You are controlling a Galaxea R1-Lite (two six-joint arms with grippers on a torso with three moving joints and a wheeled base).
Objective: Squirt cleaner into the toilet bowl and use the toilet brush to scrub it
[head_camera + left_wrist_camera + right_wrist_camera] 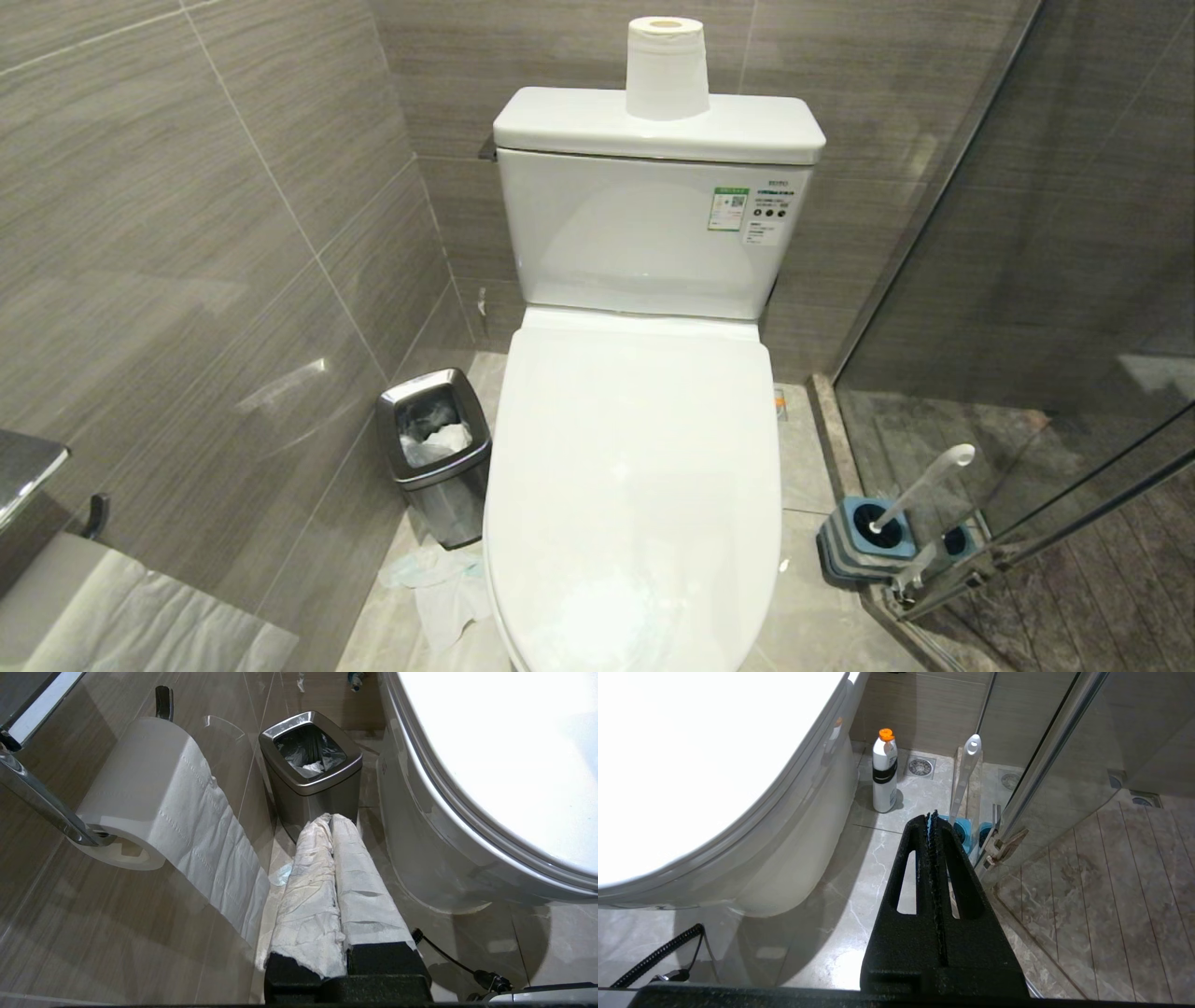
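Nothing begun yet: toilet bowl [635, 485] dead centre with its lid down, so basin unreachable. Left gripper [332, 817] clenched on nothing, fingers wrapped in white paper, hanging low on the left beside the toilet's flank. Right gripper [933, 814] likewise clamped tight and empty, low on the right. Neither in the head view. First step, as a judgement: lift the lid and seat before touching any cleaner; best approached from the near edge of the lid, fingers parted first, since shut tips will only slide on glossy plastic. Cleaner presumably in the white bottle [884, 772] with orange cap, upright on the floor at the right of the toilet base, toward the far wall. Toilet brush [920, 493] leaning in its blue-and-grey holder [864, 541], on the floor at right, close against the glass shower partition [1046, 280]; narrow gap there, so a careful reach needed. Floor of pale marbled tile, walls of grey-brown striped tile. Steel waste bin [435, 453] at left, crumpled tissue [439, 583] on the floor before it; paper roll [666, 67] atop the cistern.
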